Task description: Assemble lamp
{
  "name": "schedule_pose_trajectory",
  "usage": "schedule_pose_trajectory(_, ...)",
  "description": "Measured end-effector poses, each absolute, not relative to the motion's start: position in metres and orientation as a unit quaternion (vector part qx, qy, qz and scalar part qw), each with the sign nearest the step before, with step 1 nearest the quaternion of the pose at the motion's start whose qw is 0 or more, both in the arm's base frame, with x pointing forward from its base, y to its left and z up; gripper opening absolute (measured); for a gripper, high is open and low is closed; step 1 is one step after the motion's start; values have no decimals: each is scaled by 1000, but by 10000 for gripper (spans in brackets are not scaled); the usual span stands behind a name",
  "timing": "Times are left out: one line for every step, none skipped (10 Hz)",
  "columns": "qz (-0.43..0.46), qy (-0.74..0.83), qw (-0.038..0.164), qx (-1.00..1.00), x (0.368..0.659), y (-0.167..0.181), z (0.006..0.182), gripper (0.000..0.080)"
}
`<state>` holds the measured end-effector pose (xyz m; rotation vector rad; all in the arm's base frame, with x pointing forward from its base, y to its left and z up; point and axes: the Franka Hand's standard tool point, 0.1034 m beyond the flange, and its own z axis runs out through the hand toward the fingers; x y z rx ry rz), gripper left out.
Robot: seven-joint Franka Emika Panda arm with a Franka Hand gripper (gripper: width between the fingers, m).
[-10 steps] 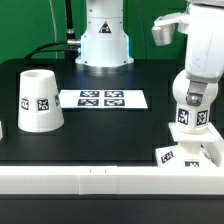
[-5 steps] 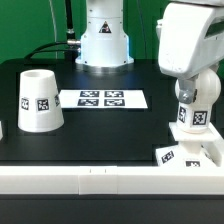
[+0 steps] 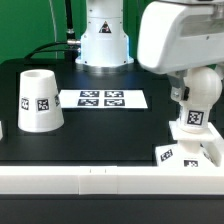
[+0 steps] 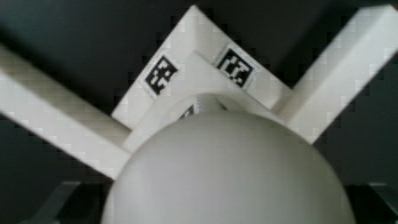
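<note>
1. Exterior view: my arm (image 3: 180, 40) fills the upper right of the frame, bent over the near right part of the black table (image 3: 110, 135).
2. The bulb (image 3: 190, 110) stands upright under my wrist, with one square tag facing the camera. It sits on the lamp base (image 3: 186, 154).
3. The lamp base lies flat at the near right of the table, just beside the white rail (image 3: 90, 178) that runs along the near edge. Tags show on its side faces.
4. Wrist view: the rounded dome of the bulb fills the lower middle of the picture. Beyond it is the base with two tags, tucked into the corner where two white bars meet.
5. My gripper (image 4: 214, 207): only dark slivers of the fingers show at either side of the bulb. The bulb lies between them, and the pads are most likely gripping it, with the jaws still well apart.
6. The shade (image 3: 38, 100) stands mouth down on the left of the table, well apart from the bulb and base, with three tags visible.
7. The marker board (image 3: 103, 99) lies flat between the shade and the bulb, toward the far side.
</note>
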<state>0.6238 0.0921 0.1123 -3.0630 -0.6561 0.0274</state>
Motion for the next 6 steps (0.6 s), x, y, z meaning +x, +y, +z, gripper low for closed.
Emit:
schedule_pose_trajectory(8, -166, 12, -986, 624, 91, 112, 578)
schedule_pose_trajectory(3, -120, 18, -993, 625, 92, 112, 578)
schedule_pose_trajectory(-4, -81, 25, -996, 627, 92, 112, 578)
schedule_pose_trajectory(-9, -30, 27, -999, 629, 92, 112, 578)
schedule_pose_trajectory(-8, 21, 30, -999, 629, 92, 112, 578)
schedule_pose_trajectory(-7, 69, 30, -997, 629, 92, 112, 578)
